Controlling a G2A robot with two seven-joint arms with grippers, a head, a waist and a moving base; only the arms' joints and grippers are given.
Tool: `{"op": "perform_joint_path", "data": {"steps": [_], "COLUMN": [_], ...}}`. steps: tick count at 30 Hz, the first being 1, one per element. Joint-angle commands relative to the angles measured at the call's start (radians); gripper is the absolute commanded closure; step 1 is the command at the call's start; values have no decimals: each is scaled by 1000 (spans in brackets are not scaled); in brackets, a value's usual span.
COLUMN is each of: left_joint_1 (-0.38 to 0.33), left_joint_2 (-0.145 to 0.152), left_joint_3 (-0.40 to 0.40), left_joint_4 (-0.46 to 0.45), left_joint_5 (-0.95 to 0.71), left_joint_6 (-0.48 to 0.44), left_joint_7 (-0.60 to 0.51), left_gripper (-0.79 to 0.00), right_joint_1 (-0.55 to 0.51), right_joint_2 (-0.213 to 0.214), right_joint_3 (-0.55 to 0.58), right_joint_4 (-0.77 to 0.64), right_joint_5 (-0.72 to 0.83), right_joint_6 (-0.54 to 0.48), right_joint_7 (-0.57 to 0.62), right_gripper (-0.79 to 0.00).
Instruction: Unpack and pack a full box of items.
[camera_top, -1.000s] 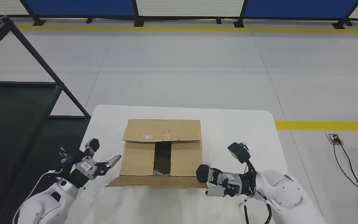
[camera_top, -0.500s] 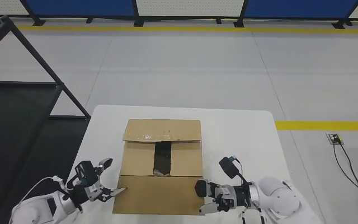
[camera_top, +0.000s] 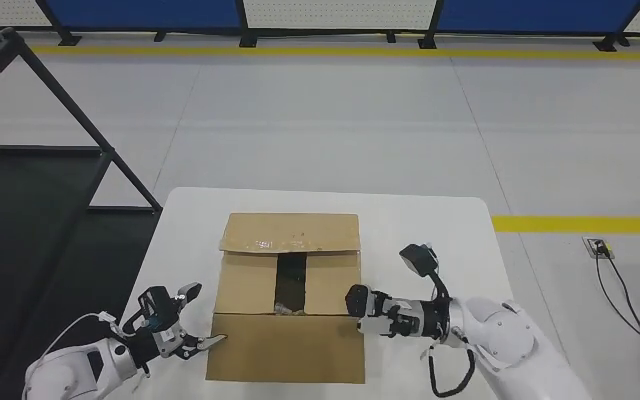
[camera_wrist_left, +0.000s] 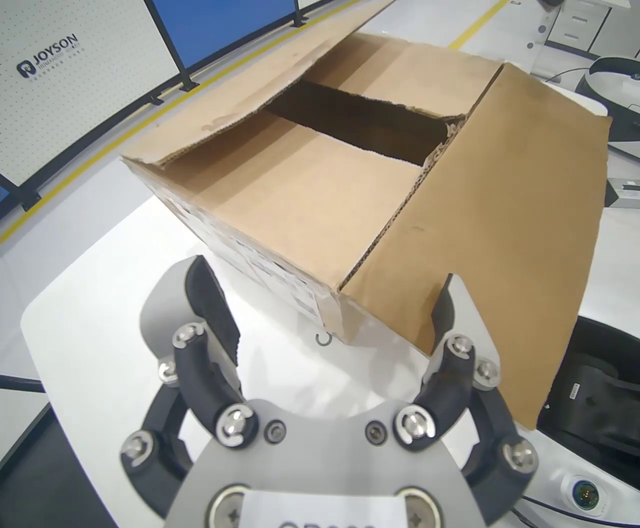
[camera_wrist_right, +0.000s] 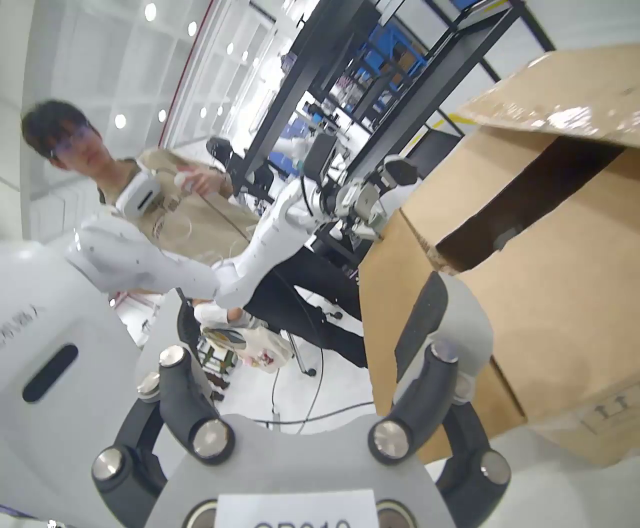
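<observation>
A brown cardboard box (camera_top: 320, 285) stands mid-table. Its back flap (camera_top: 290, 232) leans inward and its front flap (camera_top: 285, 348) lies folded outward. The two inner flaps are down, with a dark gap (camera_top: 291, 283) between them. My left gripper (camera_top: 200, 316) is open at the front flap's left corner; in its wrist view the gripper (camera_wrist_left: 330, 320) faces the box (camera_wrist_left: 300, 210), and one finger (camera_wrist_left: 457, 320) is beside the front flap (camera_wrist_left: 500, 240). My right gripper (camera_top: 362, 304) is open at the box's front right corner. In its wrist view the gripper (camera_wrist_right: 305, 325) has one finger (camera_wrist_right: 425, 315) against the box (camera_wrist_right: 550, 290).
The white table (camera_top: 430, 230) has bare room on both sides of the box and behind it. A black frame (camera_top: 90, 150) stands off the table's left side. The front flap reaches the table's near edge.
The front flap has swung out and down toward the near edge. My left gripper drew back to the flap's left corner. My right gripper then rose from the flap's edge to the box's corner.
</observation>
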Motion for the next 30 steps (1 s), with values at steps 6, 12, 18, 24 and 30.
{"op": "perform_joint_path", "data": {"steps": [6,12,18,24,30], "left_joint_1": [0,7,13,20,31], "left_joint_2": [0,0,4,7,10], "left_joint_3": [0,8,5,4,6], "left_joint_4": [0,-10,-22,-27,-32], "left_joint_5": [0,-6,-12,-23,-22], "left_joint_6": [0,13,30,43,54], "left_joint_7": [-1,-3,1,15,27], "left_gripper": [-785,-785,-785,-785,-785], "right_joint_1": [0,22,96,151,213], "right_joint_2": [0,-11,-33,-48,-69], "right_joint_3": [0,-28,-87,-105,-148], "right_joint_4": [0,10,81,150,220], "right_joint_5": [-3,43,105,160,139], "right_joint_6": [-2,107,280,379,459], "right_joint_7": [1,-64,-91,-99,-157], "right_gripper": [-785,-785,-785,-785,-785]}}
